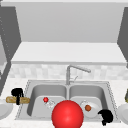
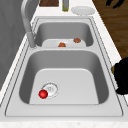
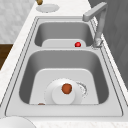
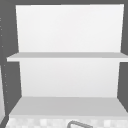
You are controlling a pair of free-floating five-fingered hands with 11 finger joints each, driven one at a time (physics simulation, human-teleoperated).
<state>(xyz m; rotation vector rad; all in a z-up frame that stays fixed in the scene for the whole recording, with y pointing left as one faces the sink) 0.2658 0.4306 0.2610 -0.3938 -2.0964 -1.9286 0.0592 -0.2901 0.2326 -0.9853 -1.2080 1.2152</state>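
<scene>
Mostly by size, biggest first:

Wall shelves (image 4: 67, 55): white, two boards in the upper view, bare of any label or writing.

Tabletop (image 1: 117, 86): pale, speckled, running round the sink on all sides.

Sink (image 1: 67, 83): steel, two basins side by side, no brand mark legible anywhere.

Red ball (image 1: 67, 114): large, at the sink's front edge in the front view, between the two basins.

Faucet (image 1: 68, 73): grey, rising from the divider at the back, spout angled toward the right basin.

White plate in basin (image 3: 63, 93): lying on the floor of the right basin, beside the drain, carrying a small brown ball (image 3: 66, 88).

Side plates: one white plate (image 1: 4, 108) on the tabletop at far left, another white plate (image 1: 123, 112) at far right; nothing printed on either.

Left robot hand (image 1: 17, 94): over the tabletop left of the sink, fingers curled down round a bread stick (image 1: 17, 100), which lies lengthwise just beside the left plate.

Right robot hand (image 1: 106, 116): at the sink's front right corner, near the basin plate but apart from it; fingers look bent inward with nothing in them, though not plain enough to call, so cannot tell.

Small red ball (image 2: 43, 94): on the left basin's floor, touching the drain ring (image 2: 50, 88).
</scene>
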